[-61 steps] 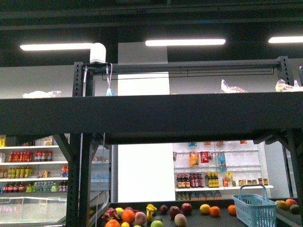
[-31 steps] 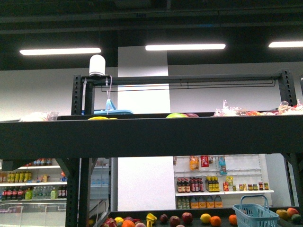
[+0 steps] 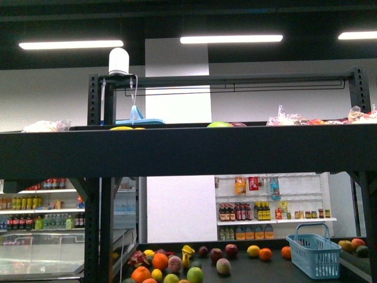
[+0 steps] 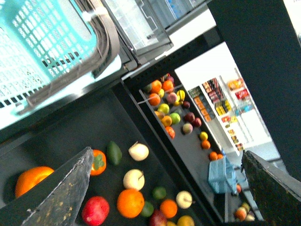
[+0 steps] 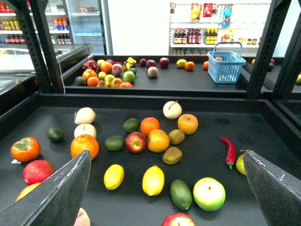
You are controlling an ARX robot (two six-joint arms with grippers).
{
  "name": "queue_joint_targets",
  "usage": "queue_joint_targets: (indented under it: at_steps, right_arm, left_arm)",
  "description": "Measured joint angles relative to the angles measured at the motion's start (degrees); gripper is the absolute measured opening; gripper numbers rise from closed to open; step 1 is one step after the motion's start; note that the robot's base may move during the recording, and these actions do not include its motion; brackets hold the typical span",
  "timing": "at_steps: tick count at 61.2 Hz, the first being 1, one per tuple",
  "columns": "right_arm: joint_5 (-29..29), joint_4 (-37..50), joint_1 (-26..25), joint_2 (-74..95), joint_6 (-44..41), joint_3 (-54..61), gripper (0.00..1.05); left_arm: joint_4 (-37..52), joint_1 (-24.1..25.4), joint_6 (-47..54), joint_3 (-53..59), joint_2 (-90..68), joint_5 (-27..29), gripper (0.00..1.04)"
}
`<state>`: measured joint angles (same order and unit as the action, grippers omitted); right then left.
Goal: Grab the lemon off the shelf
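Note:
Two yellow lemons (image 5: 153, 180) (image 5: 114, 176) lie side by side on a dark deck of the black shelf (image 5: 263, 127), among mixed fruit. My right gripper (image 5: 166, 154) hangs open above this deck, and both lemons lie between its fingers (image 5: 61, 193), untouched. My left gripper (image 4: 167, 150) is open too, over a deck of the shelf (image 4: 66, 136) with oranges, apples and pears; I cannot make out a lemon there. In the front view the shelf's thick beam (image 3: 177, 150) crosses the picture and neither gripper shows.
Around the lemons lie a dark green fruit (image 5: 181, 193), a green apple (image 5: 209, 193), a kiwi (image 5: 172, 155), oranges and a red chilli (image 5: 229, 151). A teal basket (image 4: 37, 42) sits close to the left wrist. A farther deck holds fruit and a blue basket (image 5: 226, 66).
The front view has shifted: the shelf's beam sits lower in the picture than a second ago, and tops of fruit on the upper deck show above it.

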<state>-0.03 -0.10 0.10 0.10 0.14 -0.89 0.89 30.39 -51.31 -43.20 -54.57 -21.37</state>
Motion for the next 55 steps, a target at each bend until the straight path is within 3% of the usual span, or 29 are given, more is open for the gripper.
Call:
queue_joint_targets:
  at_steps: [12, 29, 43, 55]
  right_arm:
    - [0.0, 0.0, 0.0, 0.0, 0.0, 0.0, 0.97]
    - [0.0, 0.0, 0.0, 0.0, 0.0, 0.0, 0.97]
    - [0.0, 0.0, 0.0, 0.0, 0.0, 0.0, 0.97]
    - [0.0, 0.0, 0.0, 0.0, 0.0, 0.0, 0.97]
  left_arm:
    - [-5.3, 7.1, -6.8, -15.6, -15.0, -3.6, 0.97]
    - [-7.7, 12.1, -14.5, -26.1, -29.4, -5.9, 0.97]
    - [-9.6, 11.9, -17.8, -33.6, -38.9, -5.6, 0.97]
    - [-10.2, 7.3, -19.9, -43.5, -50.8, -2.0, 0.97]
